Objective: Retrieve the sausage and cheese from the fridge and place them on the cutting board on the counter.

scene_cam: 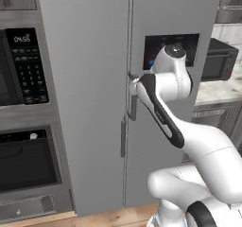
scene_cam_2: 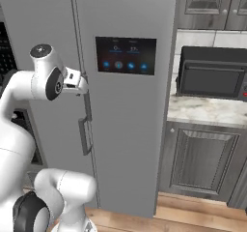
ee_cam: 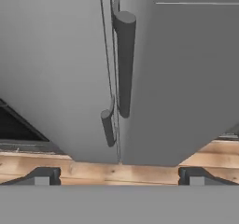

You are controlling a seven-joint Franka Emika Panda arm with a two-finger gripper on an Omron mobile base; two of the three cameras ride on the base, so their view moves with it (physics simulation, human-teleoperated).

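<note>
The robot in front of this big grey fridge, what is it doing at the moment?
The white arm has brought its hand up to the fridge, close to the vertical bar handles where the two doors meet. The hand is open and holds nothing. Both doors are closed, so nothing has been taken out. To the right, the counter carries a black oven.

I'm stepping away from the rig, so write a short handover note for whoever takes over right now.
Gripper: jaws open, holding nothing, up close to the fridge at its two bar handles.
Fridge: both doors shut; whatever is inside can't be seen from here.
Counter: to the right of the fridge, with a black oven standing on it.
Done: nothing yet beyond the approach.
Left: grasp a handle, open the fridge, take out sausage and cheese, carry them to the cutting board.
</note>
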